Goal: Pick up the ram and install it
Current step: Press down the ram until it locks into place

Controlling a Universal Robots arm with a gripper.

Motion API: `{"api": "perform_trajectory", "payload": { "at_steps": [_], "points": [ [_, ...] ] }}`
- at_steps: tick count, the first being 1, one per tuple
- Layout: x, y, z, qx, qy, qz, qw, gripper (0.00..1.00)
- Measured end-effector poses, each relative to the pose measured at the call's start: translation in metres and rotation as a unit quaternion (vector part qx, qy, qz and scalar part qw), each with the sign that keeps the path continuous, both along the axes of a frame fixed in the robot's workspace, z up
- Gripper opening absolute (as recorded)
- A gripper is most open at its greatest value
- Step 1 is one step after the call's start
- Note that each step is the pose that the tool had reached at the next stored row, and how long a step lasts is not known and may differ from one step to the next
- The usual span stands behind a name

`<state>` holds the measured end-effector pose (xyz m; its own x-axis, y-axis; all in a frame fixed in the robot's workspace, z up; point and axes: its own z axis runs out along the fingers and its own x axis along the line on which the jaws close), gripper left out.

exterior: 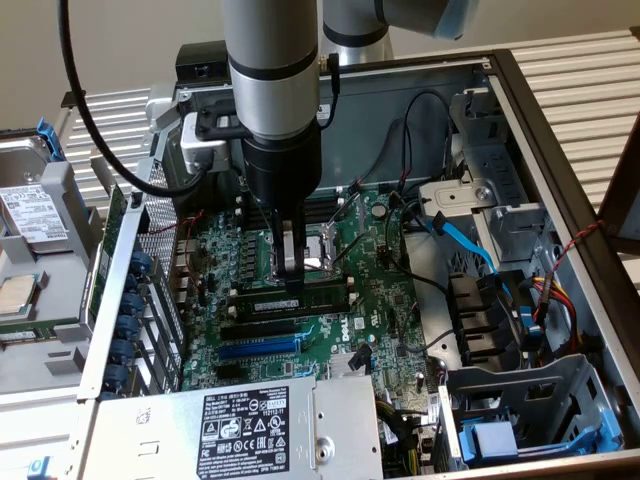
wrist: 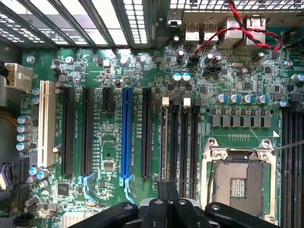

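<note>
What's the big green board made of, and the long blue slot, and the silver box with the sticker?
The motherboard looks like rigid circuit-board laminate with a glossy green coating; fine lines and tiny soldered parts cover it. The long blue slot looks like moulded plastic, evenly coloured and slightly shiny. The power supply box seems to be bare sheet metal: dull grey, with folded edges and a printed label.

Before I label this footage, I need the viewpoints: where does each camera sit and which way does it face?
Exterior view: off the arm, above the open computer case, looking down at the motherboard; the arm and its gripper show.
Wrist view: on the wrist, facing straight down onto the motherboard; the shut gripper shows.
Shared: blue slot, CPU socket.
</note>
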<state>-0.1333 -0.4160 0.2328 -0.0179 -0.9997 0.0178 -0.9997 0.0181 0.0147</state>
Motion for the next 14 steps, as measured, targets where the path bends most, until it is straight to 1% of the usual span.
{"api": "perform_trajectory", "payload": {
  "at_steps": [5, 14],
  "points": [
    [0.0, -0.0007, -0.0001, 0.0001, -0.0001, 0.001, 1.0, 0.11],
    [0.0, -0.0008, -0.0015, -0.0001, -0.0012, 0.001, 1.0, 0.11]
  ]
}}
